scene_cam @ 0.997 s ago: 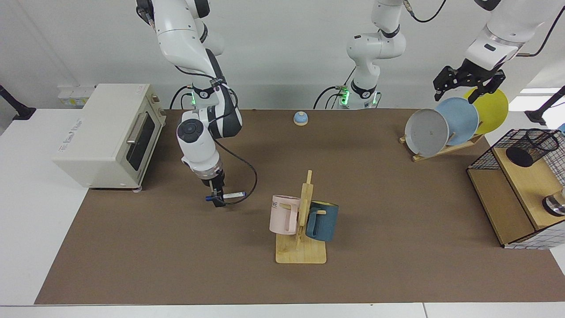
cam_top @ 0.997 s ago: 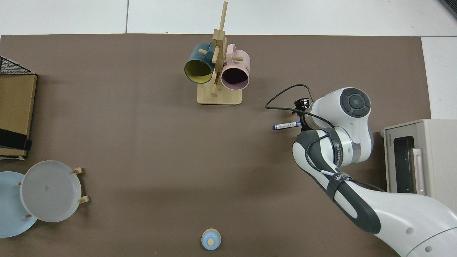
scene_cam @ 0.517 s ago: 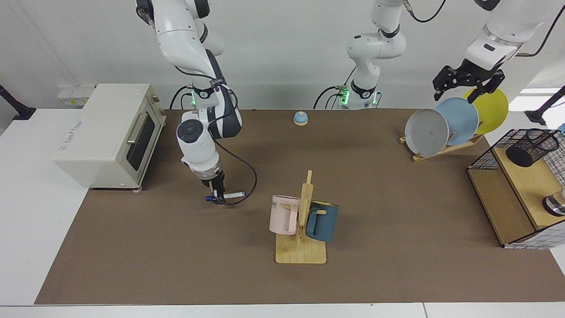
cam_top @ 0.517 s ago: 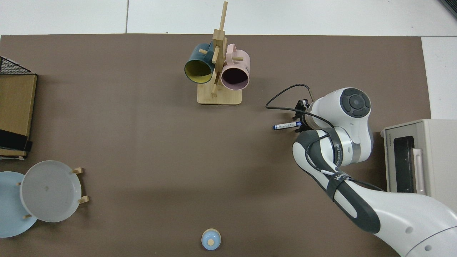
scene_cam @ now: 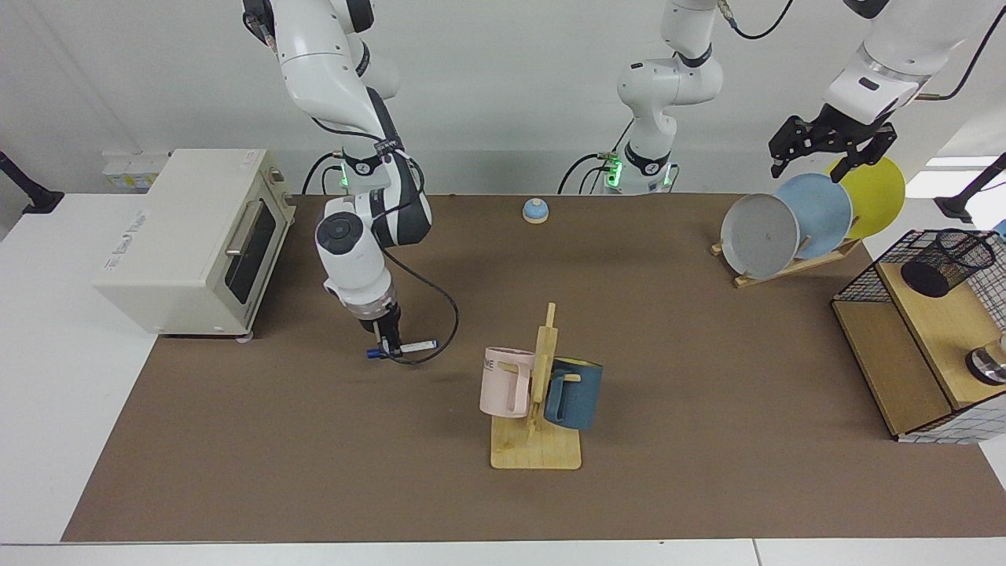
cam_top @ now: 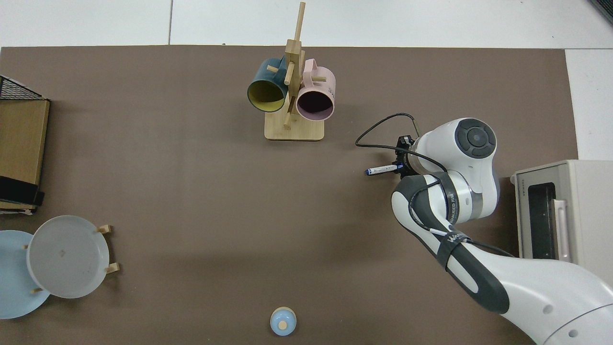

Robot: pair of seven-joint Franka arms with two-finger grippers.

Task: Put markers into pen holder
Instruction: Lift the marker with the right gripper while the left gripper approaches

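Two arms work my brown mat (scene_cam: pixel 707 440): facing, the right gripper (scene_cam: pixel 387 350) pinches the marker (scene_cam: pixel 414 346) near the toaster oven (scene_cam: pixel 189 236); the left gripper (scene_cam: pixel 831 149), spread, waits above plates (scene_cam: pixel 813 212); the pen holder (scene_cam: pixel 947 261) stands upright on a wooden shelf (scene_cam: pixel 943 330). From above, the marker (cam_top: pixel 381 169) lies level beside the mug rack (cam_top: pixel 293 129).

R hand (scene_cam: pixel 387 347) low, L hand (scene_cam: pixel 825 145) raised

The pink mug (scene_cam: pixel 503 382) shows the letters "ME"; other printing is unreadable.
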